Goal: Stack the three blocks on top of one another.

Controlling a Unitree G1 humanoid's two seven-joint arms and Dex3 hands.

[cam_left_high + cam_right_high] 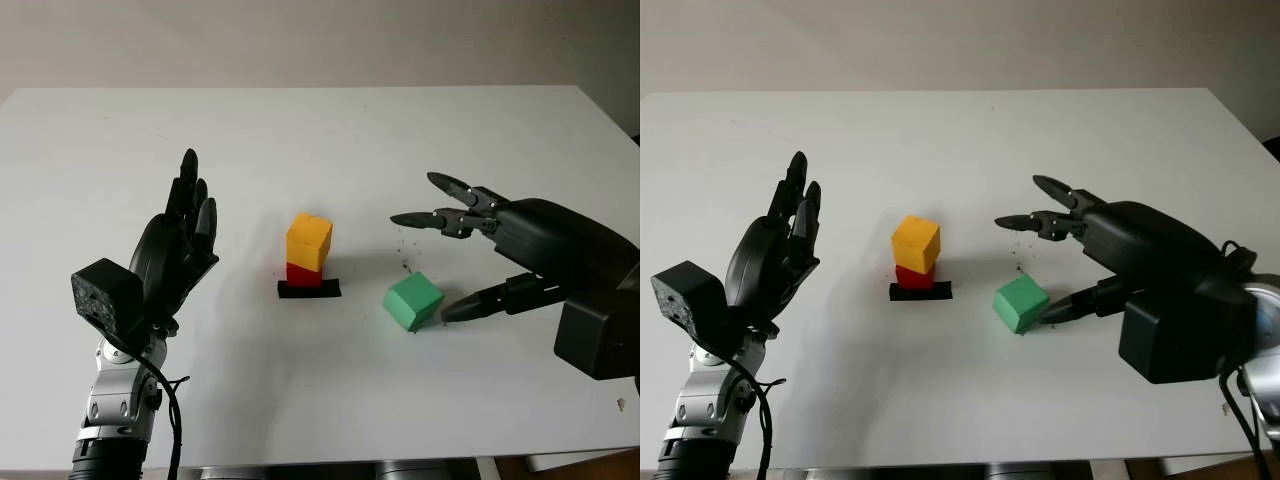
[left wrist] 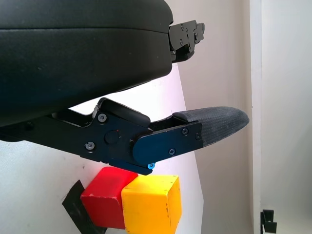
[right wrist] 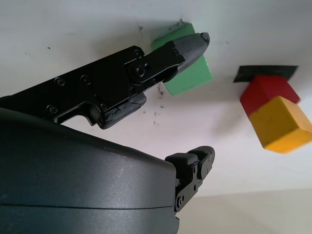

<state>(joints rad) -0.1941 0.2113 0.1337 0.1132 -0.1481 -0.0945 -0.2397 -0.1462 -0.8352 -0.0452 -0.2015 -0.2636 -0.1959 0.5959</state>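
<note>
A: Where do the blocks sit?

B: On a white table [image 1: 320, 130]. Yellow block [image 1: 308, 241] stacked on red block [image 1: 304, 274], twisted a little off square. Red standing on a strip of black tape [image 1: 309, 289] near the table's middle. Green block [image 1: 413, 301] alone on the table, near the stack on its right, not touching it.

A: And the hands?

B: Left hand [image 1: 178, 250] raised to the left of the stack, well apart from it, fingers released and holding nothing. Right hand [image 1: 470, 255] beside the green block, also released and empty: two fingers [image 1: 445, 205] reaching out above and behind the block, thumb [image 1: 480, 302] also well above it, not touching it.

A: How to take the green one?

B: Probably light and rigid, like painted wood or foam, with smooth flat faces. No give expected, so a modest squeeze should do. Best taken across two opposite side faces, fingers on one and thumb on the other, near the middle, leaving the underside free for setting down flat.

A: Any risk?

B: Likely slip on a corner grip. Twisted yellow top offers less level footing, so a gentle, squared placement seems wise.
</note>
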